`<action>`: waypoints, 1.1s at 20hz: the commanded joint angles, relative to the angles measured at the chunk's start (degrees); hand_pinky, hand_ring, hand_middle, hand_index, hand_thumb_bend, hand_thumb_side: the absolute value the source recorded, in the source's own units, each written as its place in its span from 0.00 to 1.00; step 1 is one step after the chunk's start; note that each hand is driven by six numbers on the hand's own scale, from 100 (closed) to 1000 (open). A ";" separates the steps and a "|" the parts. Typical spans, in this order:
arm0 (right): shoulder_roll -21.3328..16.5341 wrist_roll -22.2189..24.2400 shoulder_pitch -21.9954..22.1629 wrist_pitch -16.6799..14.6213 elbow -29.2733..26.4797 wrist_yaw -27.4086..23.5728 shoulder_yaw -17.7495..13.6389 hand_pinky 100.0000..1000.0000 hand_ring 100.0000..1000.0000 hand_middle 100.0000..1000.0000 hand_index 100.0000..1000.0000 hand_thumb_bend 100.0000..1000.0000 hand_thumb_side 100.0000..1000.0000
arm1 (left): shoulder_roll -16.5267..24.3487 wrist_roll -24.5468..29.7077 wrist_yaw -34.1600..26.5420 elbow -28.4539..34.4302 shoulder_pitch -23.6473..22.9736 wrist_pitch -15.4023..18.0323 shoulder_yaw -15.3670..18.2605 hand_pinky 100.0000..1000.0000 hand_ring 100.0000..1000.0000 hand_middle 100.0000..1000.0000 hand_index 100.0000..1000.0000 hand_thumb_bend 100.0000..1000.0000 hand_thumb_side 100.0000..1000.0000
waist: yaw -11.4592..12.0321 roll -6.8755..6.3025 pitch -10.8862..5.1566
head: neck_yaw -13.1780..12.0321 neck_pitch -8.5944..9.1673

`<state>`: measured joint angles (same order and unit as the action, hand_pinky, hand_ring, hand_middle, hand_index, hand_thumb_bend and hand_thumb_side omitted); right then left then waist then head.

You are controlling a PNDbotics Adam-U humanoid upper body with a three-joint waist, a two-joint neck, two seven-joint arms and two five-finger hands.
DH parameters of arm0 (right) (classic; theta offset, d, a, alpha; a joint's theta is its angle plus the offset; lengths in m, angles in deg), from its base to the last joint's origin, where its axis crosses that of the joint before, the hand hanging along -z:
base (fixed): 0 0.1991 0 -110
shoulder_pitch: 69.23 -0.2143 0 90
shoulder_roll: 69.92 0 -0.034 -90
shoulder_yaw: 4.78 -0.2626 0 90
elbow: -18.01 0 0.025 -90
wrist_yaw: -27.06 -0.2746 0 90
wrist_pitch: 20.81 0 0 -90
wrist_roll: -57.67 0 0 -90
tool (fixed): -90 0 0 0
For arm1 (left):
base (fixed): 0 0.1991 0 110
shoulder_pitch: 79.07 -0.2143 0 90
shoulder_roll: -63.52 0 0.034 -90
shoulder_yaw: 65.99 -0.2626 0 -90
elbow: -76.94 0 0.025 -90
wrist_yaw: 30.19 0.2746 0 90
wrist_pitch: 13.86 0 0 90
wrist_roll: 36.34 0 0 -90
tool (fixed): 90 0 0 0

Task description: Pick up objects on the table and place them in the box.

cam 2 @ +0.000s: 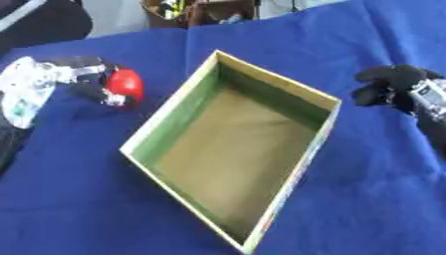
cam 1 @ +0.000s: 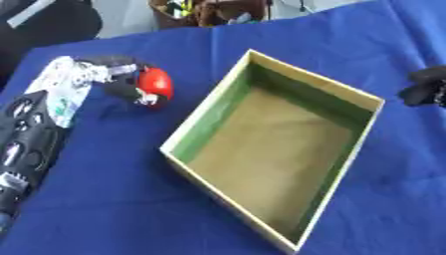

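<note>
A red rounded object (cam 1: 156,83) is held above the blue cloth, left of the box, with my left hand (cam 1: 122,79) curled round it. My left arm comes in along the left edge. The box (cam 1: 367,100) is shallow, with cream walls, a green inner lining and a brown floor; nothing lies inside it. My right hand (cam 2: 388,84) hovers to the right of the box, fingers open, holding nothing.
A blue cloth (cam 1: 104,199) covers the table. A brown basket (cam 1: 205,11) with mixed items stands beyond the far edge. A dark shape sits at the top left corner.
</note>
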<state>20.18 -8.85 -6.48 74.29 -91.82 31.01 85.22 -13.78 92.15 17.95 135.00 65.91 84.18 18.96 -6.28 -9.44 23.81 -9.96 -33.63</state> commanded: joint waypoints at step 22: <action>-0.45 0.44 -0.64 1.21 -0.64 1.36 -0.38 0.74 0.72 0.50 0.77 0.00 1.00 | 1.07 -9.71 -2.96 1.31 1.18 -4.87 1.01 0.00 0.29 0.39 0.66 0.08 0.45 | -0.09 0.34 -1.17 | 0.25 0.46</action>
<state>20.18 -8.37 -6.48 75.49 -91.82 32.06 85.20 -14.26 83.35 15.26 135.27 65.91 79.70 19.00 -6.41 -9.47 24.10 -9.82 -33.59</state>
